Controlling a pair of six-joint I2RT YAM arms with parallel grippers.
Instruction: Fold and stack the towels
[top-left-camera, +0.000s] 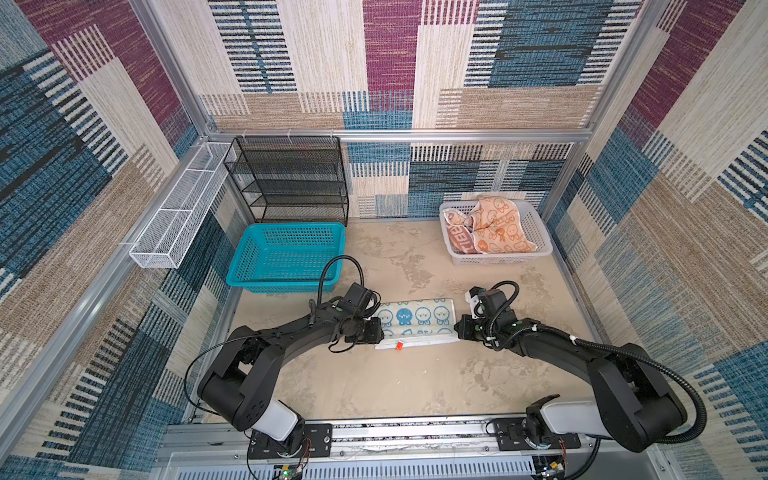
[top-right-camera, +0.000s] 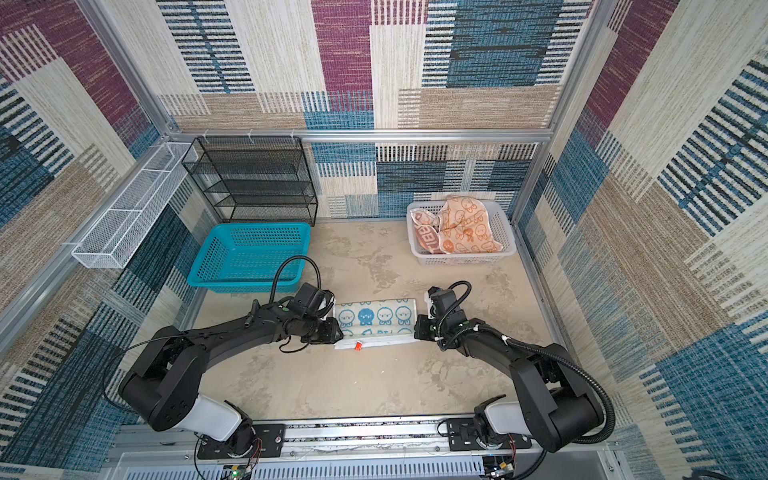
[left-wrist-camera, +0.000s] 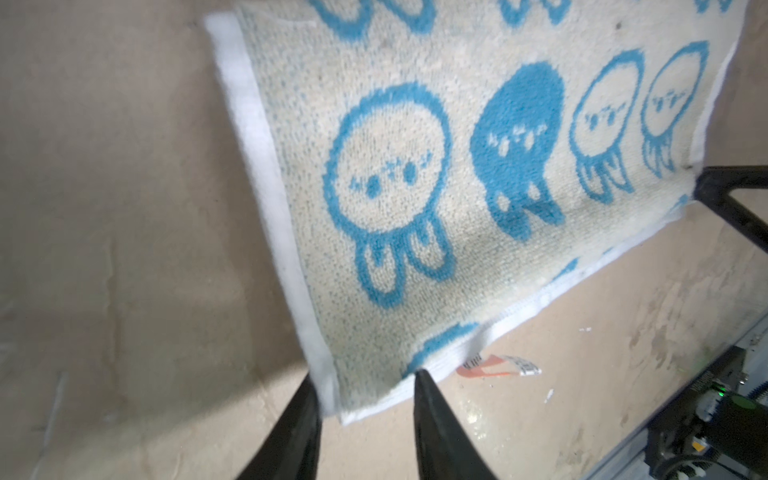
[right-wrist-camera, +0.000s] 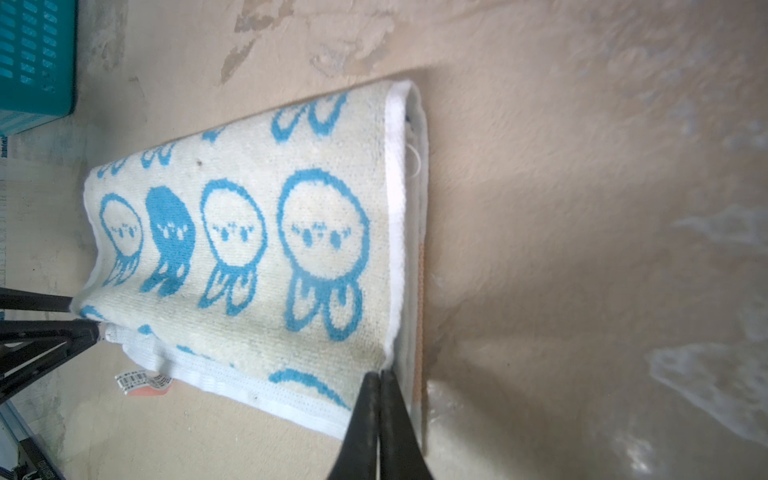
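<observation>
A pale towel (top-left-camera: 415, 318) (top-right-camera: 374, 318) with blue rabbit faces lies folded in a long strip on the table between my two grippers. The left gripper (top-left-camera: 379, 334) (left-wrist-camera: 363, 380) stands open, its fingers either side of the strip's near left corner (left-wrist-camera: 340, 399). At the near right corner, the right gripper (top-left-camera: 456, 328) (right-wrist-camera: 380, 372) is shut on the hem of the top layer. An orange towel (top-left-camera: 498, 232) (top-right-camera: 465, 228) with white rabbit faces and "RABBIT" lettering lies crumpled in a white basket (top-left-camera: 536, 232).
An empty blue basket (top-left-camera: 286, 257) (top-right-camera: 249, 257) sits back left of the folded strip. Behind it stands a black wire rack (top-left-camera: 286, 178), with a white wire tray (top-left-camera: 178, 216) on the left wall. An orange tag (top-left-camera: 400, 345) (left-wrist-camera: 498, 368) pokes out from the towel's near edge.
</observation>
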